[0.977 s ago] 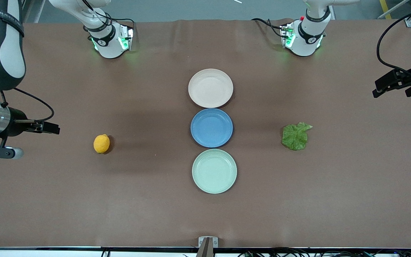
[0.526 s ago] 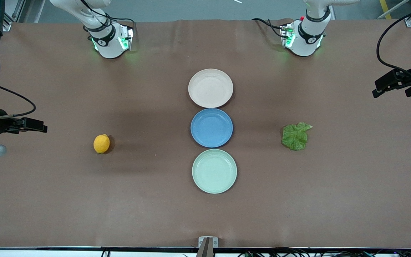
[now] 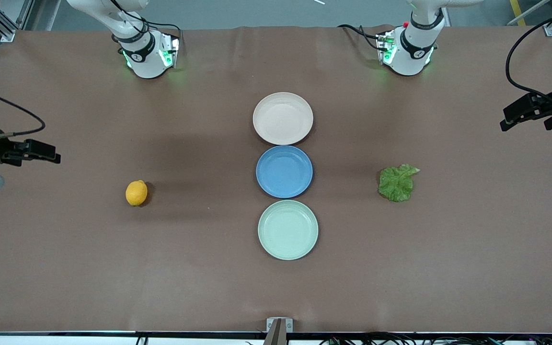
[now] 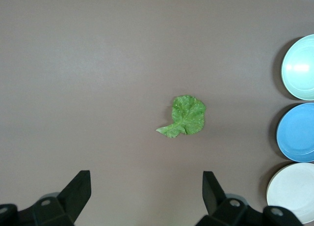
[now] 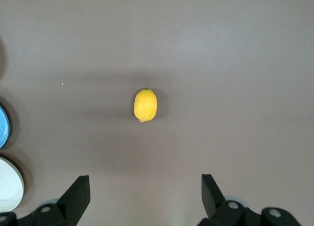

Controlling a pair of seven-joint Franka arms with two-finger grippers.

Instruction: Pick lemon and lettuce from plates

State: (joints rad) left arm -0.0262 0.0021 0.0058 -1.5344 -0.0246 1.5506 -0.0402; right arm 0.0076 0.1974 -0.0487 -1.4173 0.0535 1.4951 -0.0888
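From the high front camera, three plates sit in a column mid-table: a beige-pink plate (image 3: pixel 282 118) farthest from the camera, a blue plate (image 3: pixel 284 171) in the middle, a mint green plate (image 3: pixel 288 230) nearest; all are empty; the lemon (image 3: pixel 136 192) lies on bare table toward the right arm's end, the lettuce (image 3: pixel 397 182) toward the left arm's end; the right gripper (image 3: pixel 41 152) hangs at its own table edge, the left gripper (image 3: pixel 520 112) at the other, each arm nearest its own item. On the left wrist camera, the left gripper's fingers (image 4: pixel 78 191) are spread wide; the lettuce (image 4: pixel 185 116) lies ahead between them, stem toward one finger. On the right wrist camera, fingers (image 5: pixel 78 192) stand equally wide; the lemon (image 5: pixel 145 105) lies ahead, centred, long axis pointing away from the gripper.
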